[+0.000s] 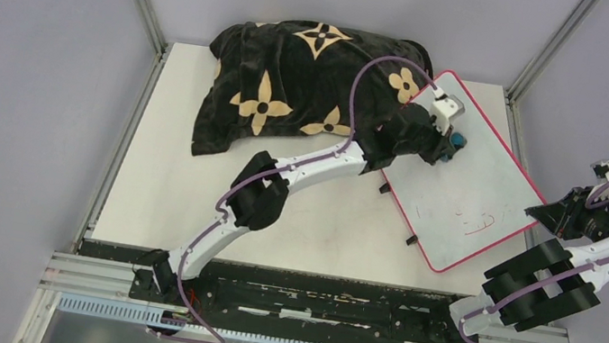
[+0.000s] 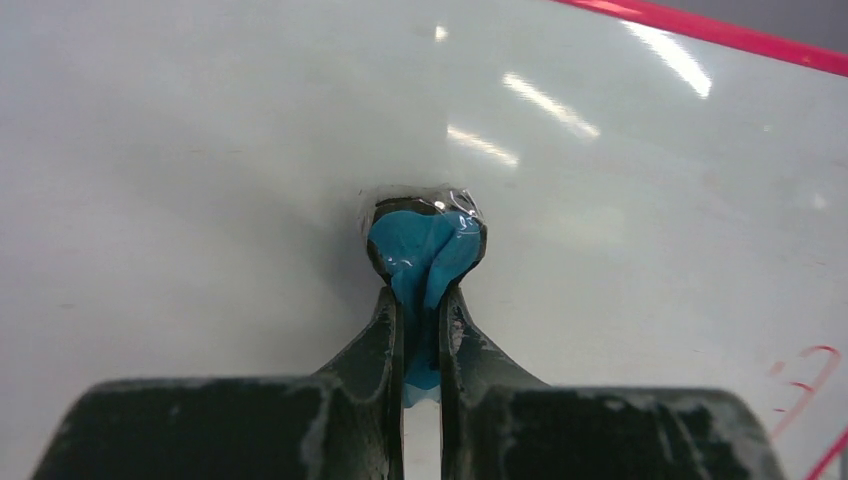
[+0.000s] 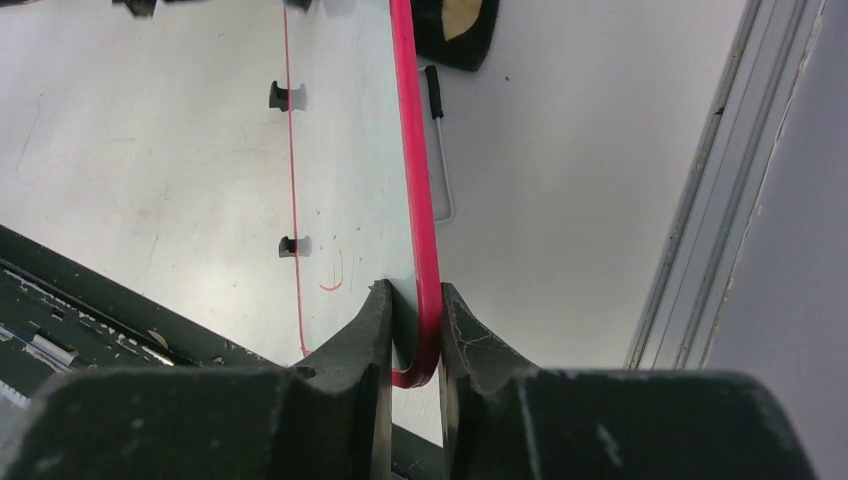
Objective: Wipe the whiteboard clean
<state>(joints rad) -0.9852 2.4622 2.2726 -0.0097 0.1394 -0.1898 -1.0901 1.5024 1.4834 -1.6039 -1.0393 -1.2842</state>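
Observation:
The whiteboard point(image 1: 481, 184), white with a thin red rim, lies tilted at the table's right side. Its far corner rests against the pillow. Faint red marks point(image 1: 480, 221) sit near its lower right corner. My left gripper point(image 1: 454, 141) is shut on a small blue eraser pad point(image 2: 425, 250), and the pad presses on the whiteboard's point(image 2: 200, 150) upper part. My right gripper point(image 1: 545, 214) is shut on the board's red rim point(image 3: 417, 300) at its right corner, one finger on each face. In the right wrist view the whiteboard point(image 3: 360, 150) runs away edge-on, with red marks point(image 3: 330, 270) on it.
A black pillow point(image 1: 295, 88) with tan flowers lies at the back of the table, under the board's far corner. Two small black clips point(image 1: 411, 239) stick out along the board's left edge. Metal frame rails point(image 1: 537, 52) bound the table on both sides.

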